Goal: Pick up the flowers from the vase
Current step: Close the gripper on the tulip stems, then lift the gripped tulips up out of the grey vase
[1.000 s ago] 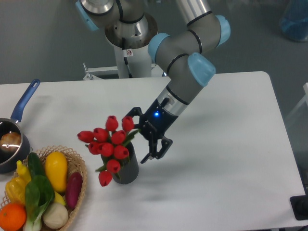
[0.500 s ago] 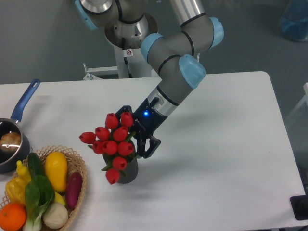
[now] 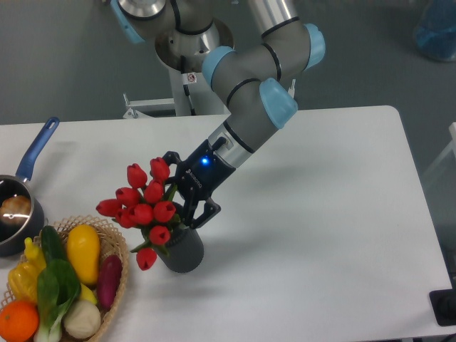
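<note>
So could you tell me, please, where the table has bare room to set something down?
The right half of the table, right of the vase and gripper, is bare. The left front is crowded: basket, pot, flowers.

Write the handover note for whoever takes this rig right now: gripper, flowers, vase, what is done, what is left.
Gripper: fingers spread, pressed in against the right side of the flowers just above the vase's mouth; not visibly closed on the stems.
Flowers: in the vase, leaning left toward the basket.
Vase: tilted to the left on the table, right of the basket.
Done: approach to the stems.
Left: close on the stems, lift the bunch clear of the vase.
</note>
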Available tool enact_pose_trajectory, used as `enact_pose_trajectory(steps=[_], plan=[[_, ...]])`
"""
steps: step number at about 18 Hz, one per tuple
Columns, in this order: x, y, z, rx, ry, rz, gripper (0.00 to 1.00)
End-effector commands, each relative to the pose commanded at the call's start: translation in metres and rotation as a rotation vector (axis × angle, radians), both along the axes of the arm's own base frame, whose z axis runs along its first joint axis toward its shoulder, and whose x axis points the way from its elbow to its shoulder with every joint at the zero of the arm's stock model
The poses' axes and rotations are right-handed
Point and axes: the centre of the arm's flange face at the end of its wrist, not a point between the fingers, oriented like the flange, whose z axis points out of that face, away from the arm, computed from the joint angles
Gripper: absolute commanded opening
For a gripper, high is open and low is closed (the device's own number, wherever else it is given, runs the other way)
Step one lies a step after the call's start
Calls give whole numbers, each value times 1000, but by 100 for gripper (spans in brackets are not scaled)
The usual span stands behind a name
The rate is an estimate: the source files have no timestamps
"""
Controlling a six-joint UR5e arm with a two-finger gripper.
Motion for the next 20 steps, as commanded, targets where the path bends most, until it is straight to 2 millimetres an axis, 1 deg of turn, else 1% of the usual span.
enact_pose_trajectory(steps=[3, 7, 11, 14, 17, 20], plan=[[-2, -2, 5, 5, 7, 6, 0], [-13, -15, 21, 29, 23, 37, 0], [-19, -24, 36, 69, 20, 54, 0], [-19, -33, 59, 105, 8, 78, 0], [-25, -44, 93, 102, -20, 140, 0], [-29, -47, 124, 95, -55, 198, 0]])
